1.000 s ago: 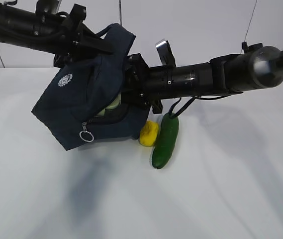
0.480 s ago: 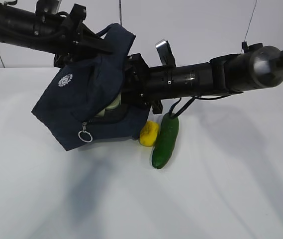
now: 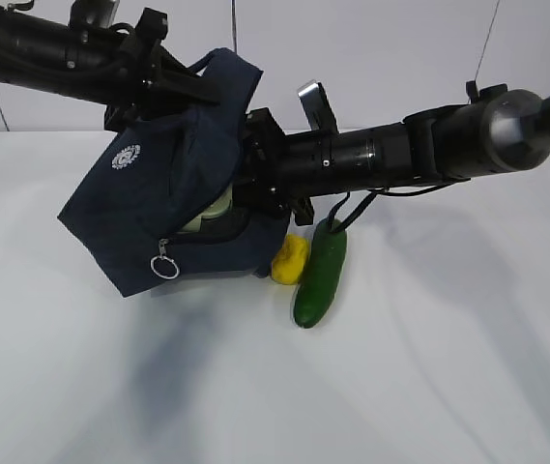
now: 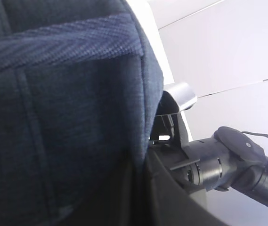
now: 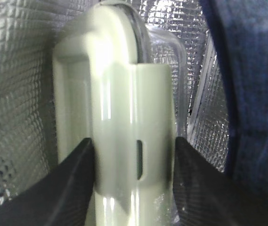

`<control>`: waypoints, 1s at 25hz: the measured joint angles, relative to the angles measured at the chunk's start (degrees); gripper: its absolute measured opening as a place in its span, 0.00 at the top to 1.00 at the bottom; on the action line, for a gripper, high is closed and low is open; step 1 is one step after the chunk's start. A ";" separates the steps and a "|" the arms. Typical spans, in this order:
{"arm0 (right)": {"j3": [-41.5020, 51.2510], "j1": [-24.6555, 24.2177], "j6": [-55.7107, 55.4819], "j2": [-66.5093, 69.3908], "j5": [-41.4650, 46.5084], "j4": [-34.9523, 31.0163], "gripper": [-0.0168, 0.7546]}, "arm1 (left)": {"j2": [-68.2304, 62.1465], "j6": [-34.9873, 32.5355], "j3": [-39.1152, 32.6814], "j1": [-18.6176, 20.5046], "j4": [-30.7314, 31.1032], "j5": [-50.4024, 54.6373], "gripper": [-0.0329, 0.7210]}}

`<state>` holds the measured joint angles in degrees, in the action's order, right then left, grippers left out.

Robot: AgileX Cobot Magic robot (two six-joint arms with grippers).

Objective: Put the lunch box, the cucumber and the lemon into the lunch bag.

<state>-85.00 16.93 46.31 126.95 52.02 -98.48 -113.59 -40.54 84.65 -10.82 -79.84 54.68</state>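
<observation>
In the exterior view, the dark navy fabric lunch bag (image 3: pixel 173 208) with a white round logo hangs tilted in the upper left of the frame, its lower corner close to the white surface (image 3: pixel 400 367). A metal ring pull (image 3: pixel 165 266) dangles from the zipper at the bag's lower front. The left gripper (image 3: pixel 173 87) grips the bag's top fabric near a loop handle, its jaws pinched nearly together on the cloth; in the left wrist view the navy weave fills most of the frame.

The right gripper (image 3: pixel 255 179) reaches in from the right of the frame and enters the bag's open side. In the right wrist view its jaws stand at a medium width, one black finger (image 5: pixel 75 165) on each side of the pale sage-green snap-lock lid of the clear rectangular lunch box (image 5: pixel 124 122). The box sits upright on edge inside the bag, surrounded by silver quilted foil lining (image 5: pixel 16 94). A sliver of the pale lid shows through the opening in the exterior view.

Just right of the bag's lower edge, the small bright yellow lemon (image 3: pixel 289 259) lies on the surface, touching the smooth dark green cucumber (image 3: pixel 319 275) beside it, below the right arm.
</observation>
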 joint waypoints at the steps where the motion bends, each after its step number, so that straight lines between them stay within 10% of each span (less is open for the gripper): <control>1: 0.00 0.00 0.00 0.00 0.00 -0.01 0.49 | 0.00 0.00 0.00 0.00 0.00 0.00 0.96; 25: -0.34 0.00 -0.14 0.00 1.94 -0.73 0.45 | -0.34 0.00 0.00 0.00 1.57 -1.78 0.96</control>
<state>-85.34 16.93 46.18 126.95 53.95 -99.22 -113.93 -40.54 84.65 -10.82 -78.26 52.90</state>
